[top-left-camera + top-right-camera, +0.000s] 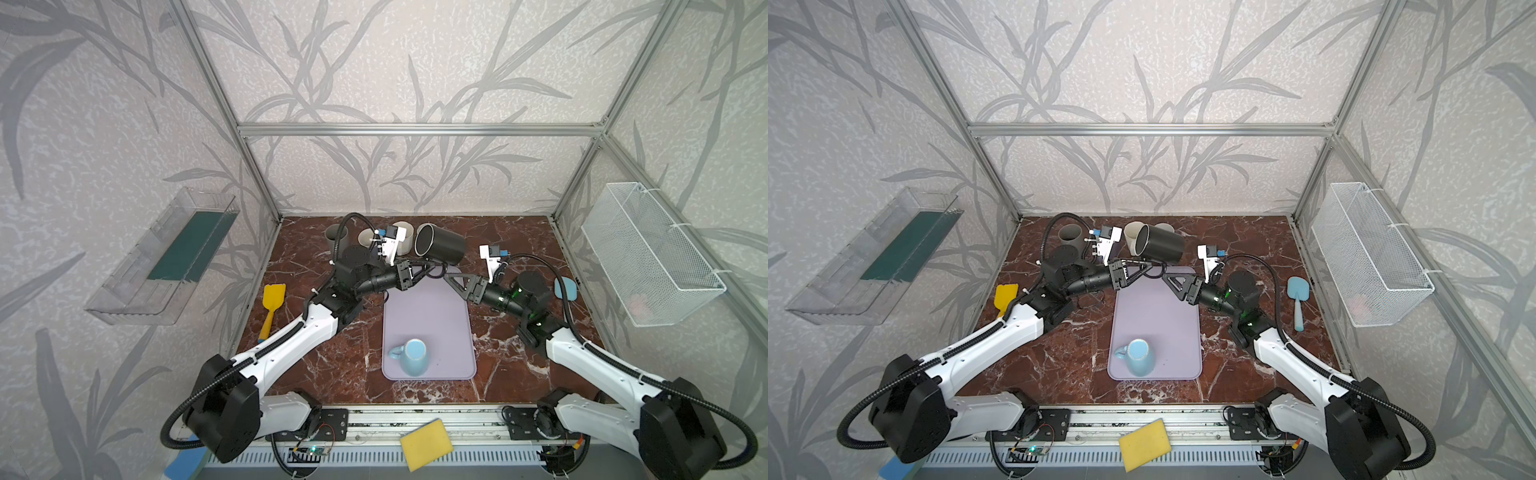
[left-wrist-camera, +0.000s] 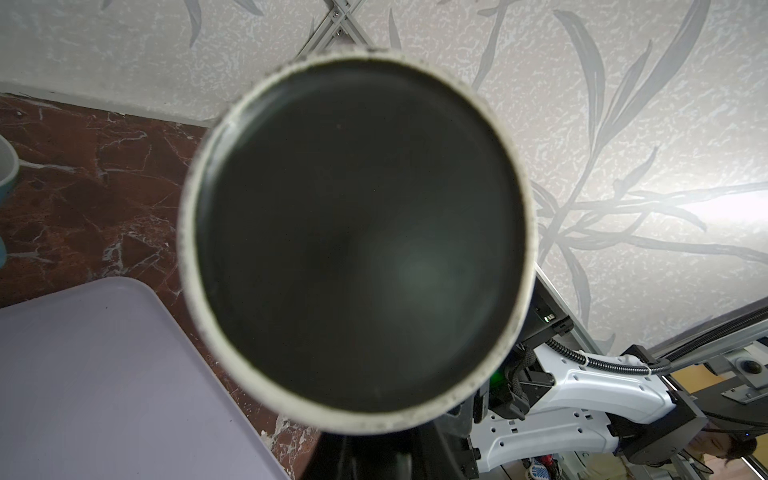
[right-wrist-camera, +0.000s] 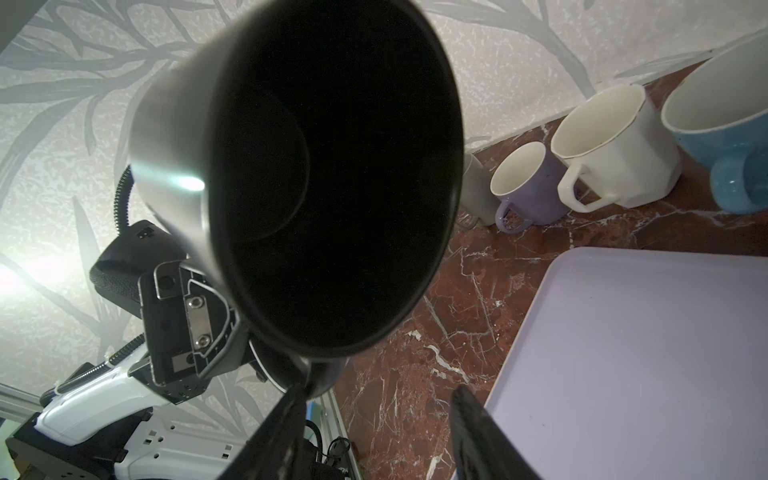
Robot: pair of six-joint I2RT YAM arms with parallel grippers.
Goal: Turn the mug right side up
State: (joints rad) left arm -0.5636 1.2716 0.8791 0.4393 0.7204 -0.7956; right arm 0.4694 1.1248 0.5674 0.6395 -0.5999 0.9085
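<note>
Left gripper (image 1: pixel 430 266) is clamped tight on the handle of the black mug (image 1: pixel 442 247) and holds it clear of the red marble tabletop (image 1: pixel 349 374). The mug is on its side, with its mouth toward the right gripper (image 1: pixel 449 277), whose jaws stand apart just below the rim, gripping nothing.

On the wall beyond the left gripper hangs a clear bin (image 1: pixel 124 291) with a dark green sheet in it. Beyond the right gripper hangs a white wire basket (image 1: pixel 648 249); something pale pink lies in its bottom, too faint to name. Beneath both grippers lies a lilac mat (image 1: pixel 428 316), with a pale blue mug (image 1: pixel 411 357) on its near end.

Behind the grippers a row of mugs lines the back wall: blue (image 3: pixel 727 124), cream (image 3: pixel 615 153), purple (image 3: pixel 528 187) and grey (image 3: pixel 478 187). A yellow sponge (image 1: pixel 426 444) sits on the front rail. A yellow spatula (image 1: pixel 272 307) lies outside the left gripper and a blue spatula (image 1: pixel 1298 299) outside the right.
</note>
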